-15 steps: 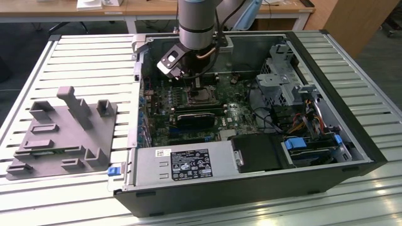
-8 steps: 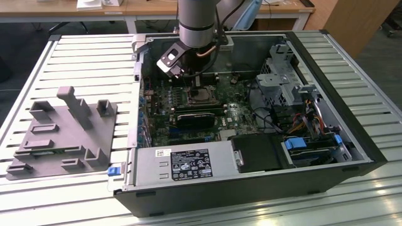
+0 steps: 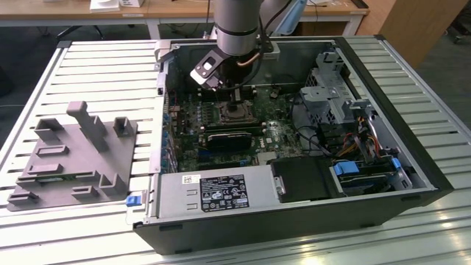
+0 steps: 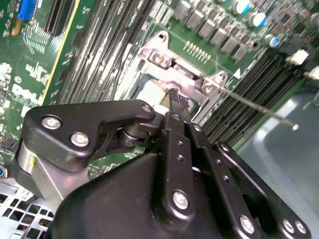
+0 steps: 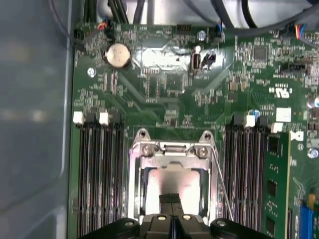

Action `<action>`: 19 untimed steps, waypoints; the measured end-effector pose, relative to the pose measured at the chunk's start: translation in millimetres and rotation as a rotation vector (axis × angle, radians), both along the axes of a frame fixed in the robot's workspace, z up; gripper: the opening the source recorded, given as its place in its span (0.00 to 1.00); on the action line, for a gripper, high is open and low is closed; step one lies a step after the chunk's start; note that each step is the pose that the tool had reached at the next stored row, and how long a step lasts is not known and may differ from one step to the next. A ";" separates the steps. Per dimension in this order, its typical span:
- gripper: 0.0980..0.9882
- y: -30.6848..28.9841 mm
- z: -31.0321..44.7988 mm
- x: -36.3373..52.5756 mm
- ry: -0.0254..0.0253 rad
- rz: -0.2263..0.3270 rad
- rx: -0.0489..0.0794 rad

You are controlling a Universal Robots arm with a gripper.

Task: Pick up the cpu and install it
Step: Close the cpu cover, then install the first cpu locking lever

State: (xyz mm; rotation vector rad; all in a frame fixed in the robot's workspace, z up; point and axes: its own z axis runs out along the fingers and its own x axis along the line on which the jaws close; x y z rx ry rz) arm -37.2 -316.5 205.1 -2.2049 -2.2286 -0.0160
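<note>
Shows the tool [image 5: 171,199] with fingers drawn narrow, nearly together, tips directly over the cpu [image 5: 167,181], which lies flat within the socket frame [image 5: 172,149] just beneath, apparently seated or under a press rather than carried. Note beside the tool the raised retention lever [image 5: 222,184], standing clear, probably to leave the seat open. Well apart, outside the computer case [image 3: 383,66], places the grey fixture block [image 3: 74,154] on the counter [image 3: 96,55].
</note>
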 end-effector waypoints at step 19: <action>0.01 0.0 1.6 7.9 0.0001 0.000 0.000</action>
